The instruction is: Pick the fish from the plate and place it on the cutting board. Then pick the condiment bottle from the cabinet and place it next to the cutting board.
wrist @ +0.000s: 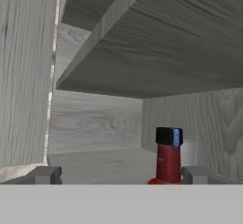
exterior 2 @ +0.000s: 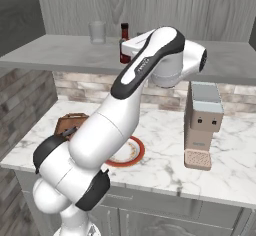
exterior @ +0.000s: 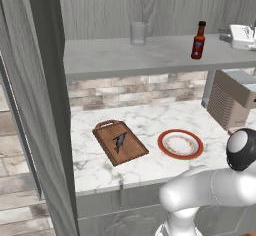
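Note:
The small dark fish (exterior: pixel 120 141) lies on the brown cutting board (exterior: pixel 112 150), left of the orange-rimmed plate (exterior: pixel 180 136), whose centre is bare. The red-brown condiment bottle (exterior: pixel 199 41) stands upright on the cabinet shelf (exterior: pixel 125 55). My gripper (wrist: pixel 121 176) is open and level with the shelf. In the hand view the bottle (wrist: pixel 168 159) stands just ahead between the fingertips (wrist: pixel 45 174), nearer the right one and apart from both. In the right base view the arm hides parts of the bottle (exterior 2: pixel 123 35), the plate (exterior 2: pixel 136 152) and the board (exterior 2: pixel 67 122).
A clear glass (exterior: pixel 138 33) stands on the shelf left of the bottle. The tall grey side panel (exterior: pixel 45 105) closes the cabinet's left side, and a shelf underside (wrist: pixel 161 42) hangs overhead. A coffee machine (exterior 2: pixel 202 125) stands on the marble counter (exterior: pixel 150 120) to the right.

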Motion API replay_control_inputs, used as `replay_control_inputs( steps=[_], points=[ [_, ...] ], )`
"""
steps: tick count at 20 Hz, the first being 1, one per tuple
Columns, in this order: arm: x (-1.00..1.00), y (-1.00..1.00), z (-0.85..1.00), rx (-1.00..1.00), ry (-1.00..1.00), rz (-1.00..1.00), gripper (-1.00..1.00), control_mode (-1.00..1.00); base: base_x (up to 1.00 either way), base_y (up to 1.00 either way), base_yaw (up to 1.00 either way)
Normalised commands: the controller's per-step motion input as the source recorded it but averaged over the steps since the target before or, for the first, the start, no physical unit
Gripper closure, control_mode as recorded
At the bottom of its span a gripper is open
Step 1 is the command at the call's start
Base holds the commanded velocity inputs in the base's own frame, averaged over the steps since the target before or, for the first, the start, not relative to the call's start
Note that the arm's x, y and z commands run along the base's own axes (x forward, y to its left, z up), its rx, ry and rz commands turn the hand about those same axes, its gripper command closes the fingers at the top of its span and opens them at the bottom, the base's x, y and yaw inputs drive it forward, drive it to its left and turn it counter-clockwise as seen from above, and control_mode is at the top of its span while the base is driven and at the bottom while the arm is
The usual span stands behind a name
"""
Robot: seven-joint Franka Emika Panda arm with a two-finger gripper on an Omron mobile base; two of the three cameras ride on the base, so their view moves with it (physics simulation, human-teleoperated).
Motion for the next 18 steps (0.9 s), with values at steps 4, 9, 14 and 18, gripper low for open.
replay_control_inputs(
  steps=[4,9,14,18],
  points=[
    [0.09,0.00,0.00,0.00,0.00,0.00,-1.00,-1.00,0.00,0.00,0.00],
    [0.06,0.00,0.00,0.00,0.00,0.00,-1.00,-1.00,0.00,0.00,0.00],
    [0.05,0.00,0.00,0.00,0.00,0.00,-1.00,-1.00,0.00,0.00,0.00],
    [0.01,0.00,0.00,0.00,0.01,0.00,-1.00,-1.00,0.00,0.00,0.00]
  ],
)
